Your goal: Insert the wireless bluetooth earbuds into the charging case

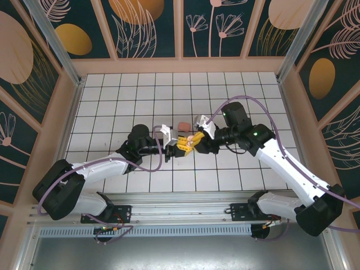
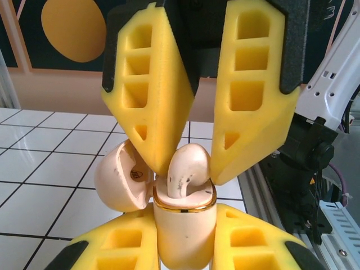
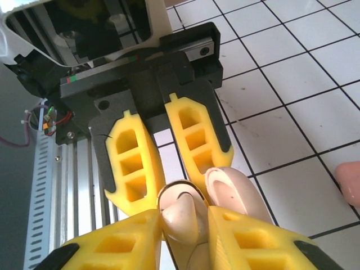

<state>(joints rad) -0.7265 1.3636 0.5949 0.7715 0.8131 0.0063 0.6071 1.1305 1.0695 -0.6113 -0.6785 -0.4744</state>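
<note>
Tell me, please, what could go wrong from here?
The earbud stands tall above the charging case rim, seemingly not seated; with the right pincer now open, it may tip out. The open lid sits right beside that pincer; a sideways move could knock it.

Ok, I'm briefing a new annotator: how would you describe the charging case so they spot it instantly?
At the centre of the white tiled table the two arms meet. There the left gripper clamps the charging case, with the right gripper open around an earbud at its opening. Unlike the loose pink piece nearby, it has a gold rim and open lid.
</note>
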